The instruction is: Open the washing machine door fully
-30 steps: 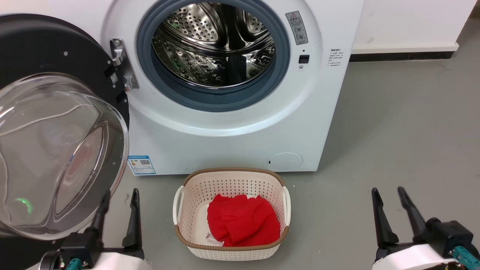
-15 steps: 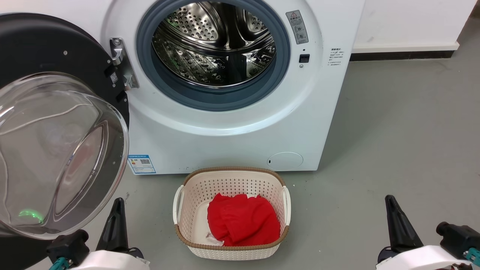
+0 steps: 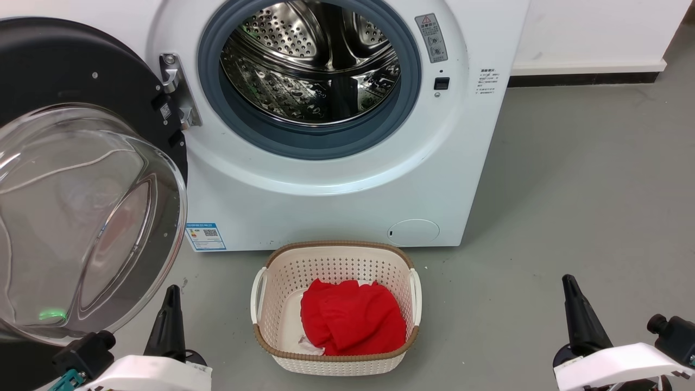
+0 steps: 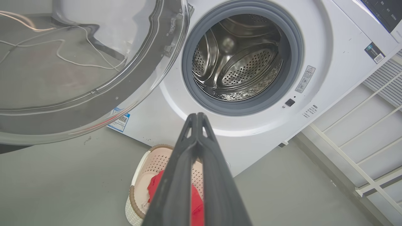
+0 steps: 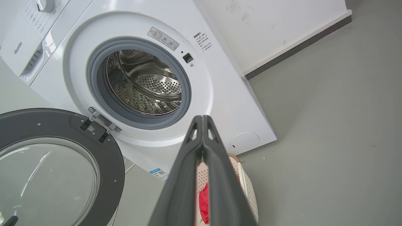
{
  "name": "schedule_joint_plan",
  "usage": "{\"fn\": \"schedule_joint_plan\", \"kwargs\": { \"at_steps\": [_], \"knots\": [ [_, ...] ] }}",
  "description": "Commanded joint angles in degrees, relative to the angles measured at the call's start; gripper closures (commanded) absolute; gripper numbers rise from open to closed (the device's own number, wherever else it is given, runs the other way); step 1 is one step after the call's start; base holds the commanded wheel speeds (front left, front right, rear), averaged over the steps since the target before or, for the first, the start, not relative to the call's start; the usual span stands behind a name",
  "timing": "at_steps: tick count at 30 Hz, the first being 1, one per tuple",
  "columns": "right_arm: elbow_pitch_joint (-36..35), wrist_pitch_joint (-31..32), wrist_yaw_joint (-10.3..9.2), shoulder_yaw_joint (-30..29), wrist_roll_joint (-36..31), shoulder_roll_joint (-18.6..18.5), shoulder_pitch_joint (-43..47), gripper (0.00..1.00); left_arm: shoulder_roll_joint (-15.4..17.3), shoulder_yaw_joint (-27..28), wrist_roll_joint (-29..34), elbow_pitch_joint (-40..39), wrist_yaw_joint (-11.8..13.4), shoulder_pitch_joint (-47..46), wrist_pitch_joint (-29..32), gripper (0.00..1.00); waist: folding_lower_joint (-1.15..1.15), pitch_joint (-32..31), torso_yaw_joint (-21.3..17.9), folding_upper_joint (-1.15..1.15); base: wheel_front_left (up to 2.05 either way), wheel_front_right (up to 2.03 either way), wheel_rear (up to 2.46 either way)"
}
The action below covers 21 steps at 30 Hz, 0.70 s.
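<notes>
Jaws closed on nothing on both sides: your left gripper (image 4: 197,116) and right gripper (image 5: 202,118) hang low, well apart from the washing machine door (image 3: 65,65).
You see the door swung out on its hinge (image 3: 176,92) to the left of the washing machine (image 3: 336,201), its glass bowl bulging toward you, with the steel drum (image 3: 309,65) and grey gasket (image 3: 326,144) wholly uncovered. You can judge the opening done or very nearly so, though whether the hinge has swing left you cannot tell. Count one machine, one door, one hinge, one drum, one gasket, one blue label (image 3: 205,237), one round flap (image 3: 414,232), one cream basket (image 3: 334,266) on the floor (image 3: 570,190) just before the machine holding one red cloth (image 3: 353,317), and two grippers.
</notes>
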Motion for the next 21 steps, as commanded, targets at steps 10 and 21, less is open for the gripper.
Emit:
{"fn": "schedule_joint_plan", "kwargs": {
  "at_steps": [10,21],
  "knots": [
    [0.59,2.0,-0.01,-0.54,10.94,-0.76,-2.89,1.0,-0.23,0.59,-10.7,0.51,-0.38,-2.98,2.59,1.0,0.0,0.14,0.05,0.0,0.0,0.0,0.0],
    [1.53,3.62,-0.01,-1.0,19.12,-0.87,-3.92,1.0,-0.43,0.83,-18.81,1.46,-0.56,-3.99,4.65,1.0,0.0,0.27,0.09,0.0,0.0,0.0,0.0]
  ]
}}
